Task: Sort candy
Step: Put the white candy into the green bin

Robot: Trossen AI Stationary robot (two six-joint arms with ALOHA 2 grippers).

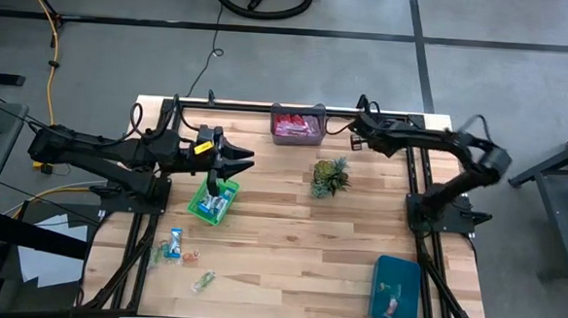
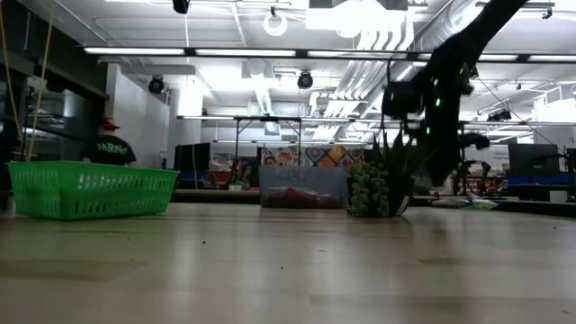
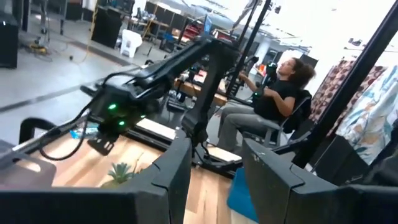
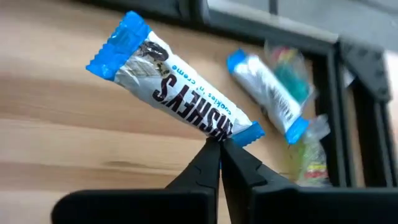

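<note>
My right gripper (image 4: 219,146) is at the table's far edge, right of the clear bin (image 1: 297,126) of red candy, and is shut on a blue-and-white candy bar (image 4: 174,90). The bar also shows in the left wrist view (image 3: 79,132). Another blue-and-white candy (image 4: 267,93) and a clear-wrapped one (image 4: 311,163) lie flat on the table by the dark frame rail. My left gripper (image 3: 217,180) hovers open and level over the green basket (image 1: 211,202), nothing between its fingers. More candy (image 1: 174,246) lies near the front left. My right gripper pinches the bar's blue crimped end (image 4: 244,133) between its two fingertips, only at their free ends. The fingers slant down from above. The bar sticks out beyond the fingertips, tilted; it looks raised off the wood, though I cannot tell for certain.
A spiky green plant (image 1: 330,176) stands mid-table between the arms. A blue bin (image 1: 396,291) with a few candies sits near the front right corner. The green basket holds a few candies. A person (image 3: 273,93) sits beyond the table's right side.
</note>
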